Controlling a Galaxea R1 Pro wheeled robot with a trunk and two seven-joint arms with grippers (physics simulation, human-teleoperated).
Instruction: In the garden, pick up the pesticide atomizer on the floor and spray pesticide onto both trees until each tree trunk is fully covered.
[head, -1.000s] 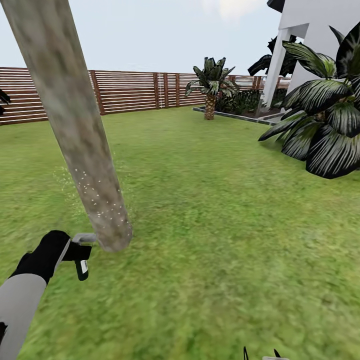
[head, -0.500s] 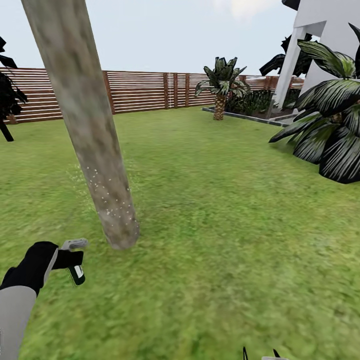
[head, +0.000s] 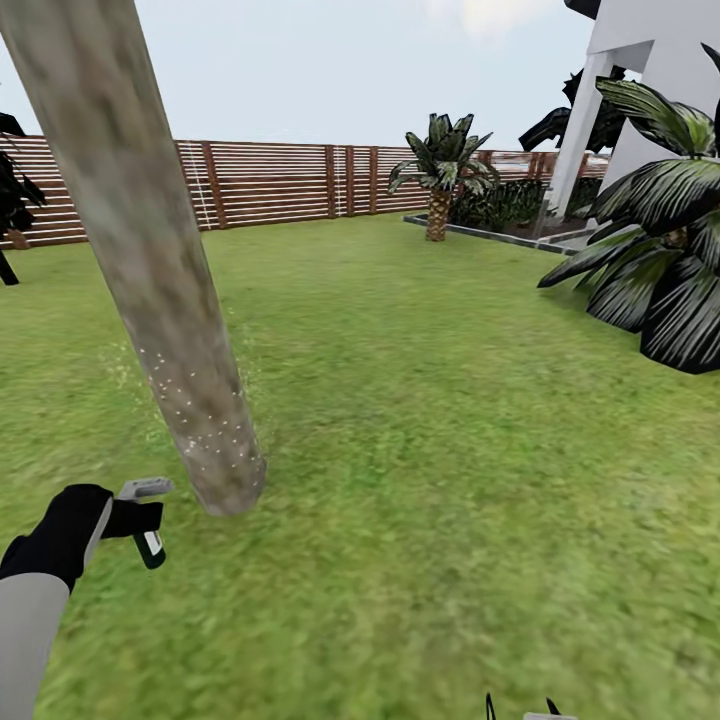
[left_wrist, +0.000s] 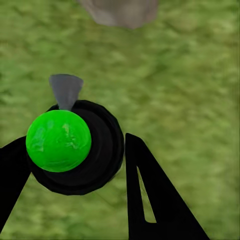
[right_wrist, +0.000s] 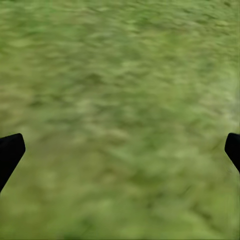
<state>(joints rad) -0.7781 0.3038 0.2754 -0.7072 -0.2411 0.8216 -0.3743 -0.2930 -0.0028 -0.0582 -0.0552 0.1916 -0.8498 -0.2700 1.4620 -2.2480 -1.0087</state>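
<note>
My left gripper (head: 128, 517) was clamped on the pesticide atomizer (head: 146, 518) just beside the leaning tree trunk (head: 150, 290); pesticide (head: 205, 420) dotted only its base. My right gripper (right_wrist: 120, 150) hung wide open, empty.

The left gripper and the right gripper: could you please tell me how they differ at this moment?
The left gripper is closed on the pesticide atomizer, near the foot of the leaning tree trunk; the right gripper is spread wide and holds nothing. The left one shows the bottle between its fingers in its wrist view; the right one's fingertips frame bare grass. Both have black fingers.
</note>
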